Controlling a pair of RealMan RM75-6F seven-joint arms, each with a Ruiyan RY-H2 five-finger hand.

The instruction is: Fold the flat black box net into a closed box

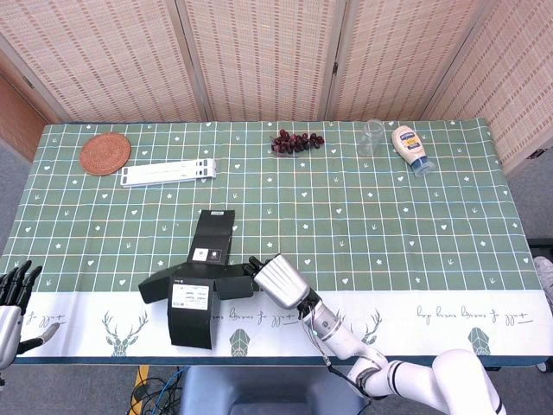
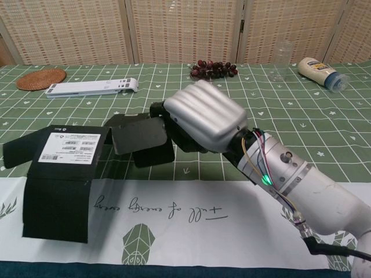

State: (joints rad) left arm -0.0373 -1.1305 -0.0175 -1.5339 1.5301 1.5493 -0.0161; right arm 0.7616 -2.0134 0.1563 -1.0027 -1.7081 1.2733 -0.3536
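One black box net (image 1: 197,281) is lying on the near part of the table (image 1: 449,216), left of centre, partly lifted off the cloth. Its labelled panel (image 2: 71,148) is tilting up toward the camera in the chest view, and a long flap is hanging toward the near edge. One right hand (image 1: 278,279) is reaching in from the near right, its forearm running back toward the near right corner. The silver back of the hand is facing up and its dark fingers (image 2: 157,110) are curling over the net's right-hand flap (image 2: 139,136), holding that flap raised off the table. One left hand (image 1: 10,303) is showing at the near left edge in the head view only, off the table, fingers pointing up and spread, gripping nothing.

Along the far side, one of each is sitting: a round woven coaster (image 1: 105,153) at the far left, a flat white bar (image 1: 168,173) just right of it, a bunch of dark grapes (image 1: 296,141) near the middle, a clear glass jar (image 1: 371,137) right of the grapes, and a squeeze bottle (image 1: 409,149) lying on its side just beside the jar.
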